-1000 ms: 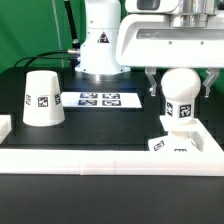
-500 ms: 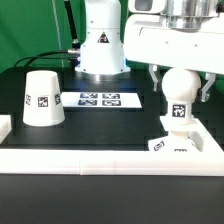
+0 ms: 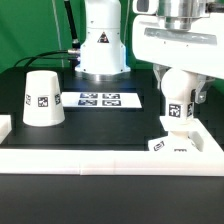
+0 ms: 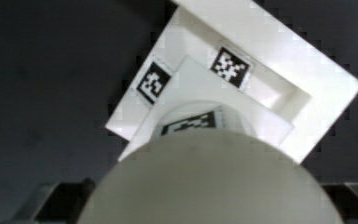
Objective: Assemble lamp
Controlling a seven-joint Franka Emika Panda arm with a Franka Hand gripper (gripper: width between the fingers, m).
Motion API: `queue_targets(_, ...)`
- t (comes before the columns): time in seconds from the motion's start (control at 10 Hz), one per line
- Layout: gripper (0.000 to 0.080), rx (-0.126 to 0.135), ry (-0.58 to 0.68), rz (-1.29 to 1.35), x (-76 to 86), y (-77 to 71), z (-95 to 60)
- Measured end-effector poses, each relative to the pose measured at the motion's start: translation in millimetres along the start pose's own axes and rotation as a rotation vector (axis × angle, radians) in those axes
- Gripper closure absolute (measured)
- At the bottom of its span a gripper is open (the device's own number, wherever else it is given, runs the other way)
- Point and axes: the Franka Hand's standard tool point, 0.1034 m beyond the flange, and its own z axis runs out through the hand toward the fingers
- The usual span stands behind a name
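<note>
The white round bulb (image 3: 178, 92) stands upright on its tagged stem on the low square base (image 3: 186, 146) at the exterior view's right. My gripper (image 3: 182, 82) comes down from above, its fingers on either side of the bulb's round head, shut on it. In the wrist view the bulb (image 4: 202, 170) fills the space between the dark pads of my gripper (image 4: 197, 205), with the tagged base (image 4: 274, 75) beyond it. The tapered shade (image 3: 43, 98) stands alone, wide end down, at the exterior view's left.
The marker board (image 3: 98, 99) lies flat behind the middle of the black table. A white raised rail (image 3: 100, 158) runs along the front edge. The arm's white body (image 3: 100, 45) stands at the back.
My hand has turned about the vertical over the bulb, and the tag on the bulb's stem has shifted towards the exterior view's left. The shade has not moved.
</note>
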Motion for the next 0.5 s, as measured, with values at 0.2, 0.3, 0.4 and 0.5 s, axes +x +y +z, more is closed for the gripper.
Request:
queue_targets(0.2,0.0223,0.001,-0.001,0.074,-1.6,-0.4,0.4)
queue_targets(0.3,0.0147,0.000,-0.001,0.068,-1.7,-0.4,0.7)
queue_targets(0.4,0.0114,0.000,-0.001,0.058,-1.7,-0.4,0.7)
queue_targets(0.5,0.0114,0.000,-0.001,0.018,-1.6,-0.4,0.7)
